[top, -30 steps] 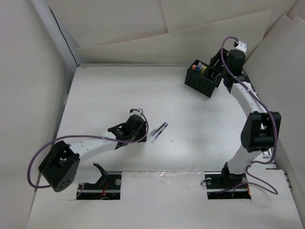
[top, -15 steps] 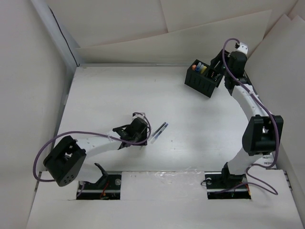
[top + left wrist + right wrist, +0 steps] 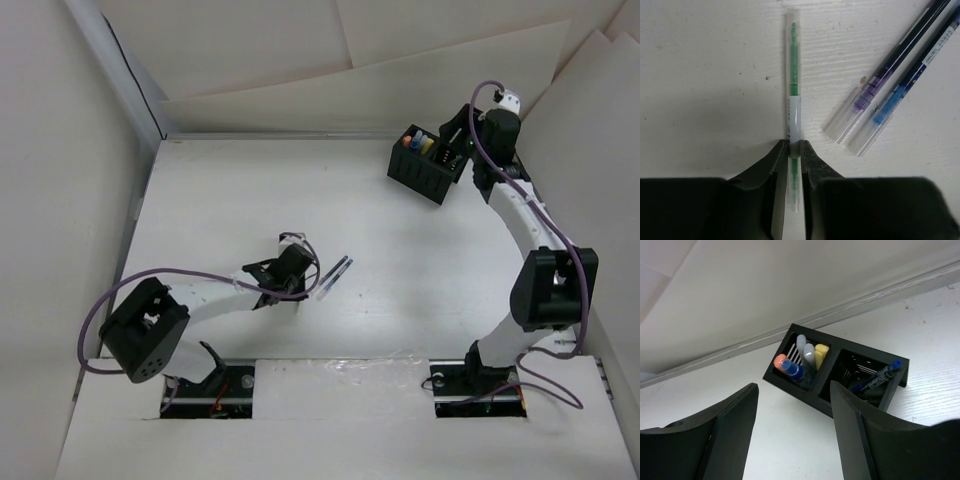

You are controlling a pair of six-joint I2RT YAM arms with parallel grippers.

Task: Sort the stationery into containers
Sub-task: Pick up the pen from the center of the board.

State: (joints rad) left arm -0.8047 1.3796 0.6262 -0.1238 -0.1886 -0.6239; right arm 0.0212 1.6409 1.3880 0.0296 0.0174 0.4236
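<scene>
On the white table lies a thin green pen (image 3: 794, 75), and my left gripper (image 3: 794, 145) is shut on its near end, a jaw pressed to each side. In the top view the left gripper (image 3: 291, 265) covers that pen. Two clear pens with dark caps (image 3: 880, 82) lie side by side just right of it, also visible from above (image 3: 333, 277). The black two-compartment container (image 3: 425, 175) stands at the back right. My right gripper (image 3: 792, 385) hangs open above the container (image 3: 793, 390), holding nothing.
One compartment holds orange-capped, blue, grey and yellow markers (image 3: 802, 360); the other holds a blue pen (image 3: 877, 377). Tilted cardboard walls (image 3: 350, 70) close in the back and sides. A raised ledge (image 3: 340, 370) runs along the near edge by the arm bases.
The left gripper has slid a little toward the pens and its jaws have closed in on the green pen. The right arm has barely shifted.
</scene>
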